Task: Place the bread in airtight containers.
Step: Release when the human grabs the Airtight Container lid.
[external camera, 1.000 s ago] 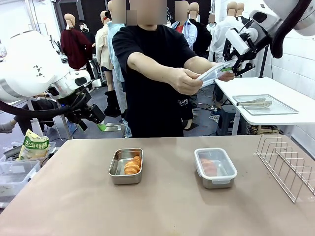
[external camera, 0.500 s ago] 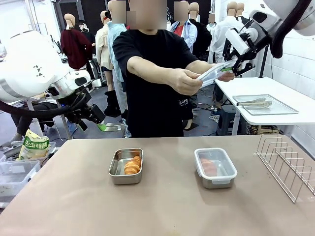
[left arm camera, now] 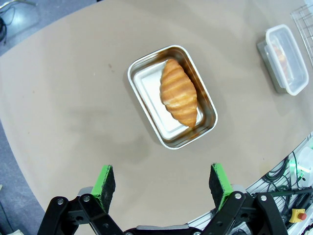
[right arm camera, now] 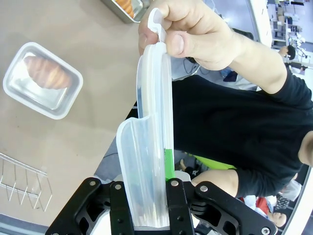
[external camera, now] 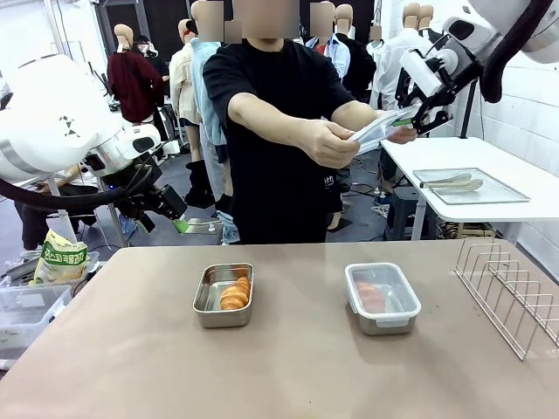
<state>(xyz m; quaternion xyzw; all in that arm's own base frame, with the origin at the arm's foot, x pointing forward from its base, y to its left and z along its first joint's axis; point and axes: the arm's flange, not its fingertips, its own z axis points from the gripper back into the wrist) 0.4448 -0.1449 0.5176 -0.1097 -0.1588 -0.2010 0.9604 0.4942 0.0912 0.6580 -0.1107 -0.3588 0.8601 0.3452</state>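
The right pincer (external camera: 403, 121), raised well above the desk's far right corner, is pinching one end of a clear, white-rimmed lid (right arm camera: 146, 142); the person's hand (external camera: 327, 144) grips the other end by its tab. Across the last second nothing here has shifted: pincer, lid and hand sit as they did, so the handover is stalled midway, with both parties holding on. My reading is that the lid is meant for the open pan and cannot travel until one side lets go.

The left pincer (left arm camera: 163, 182) hangs with its green pads spread wide and nothing between them, over the desk's left part, looking down on the open steel pan (left arm camera: 171, 95). That pan sits left of the desk's middle, and a croissant (left arm camera: 179, 91) lies inside it, uncovered. The second pan (external camera: 382, 298), right of the middle, already wears its lid, with the other croissant (right arm camera: 48, 71) visible through it. So one container looks finished; the other has its bread but still lacks its cover.
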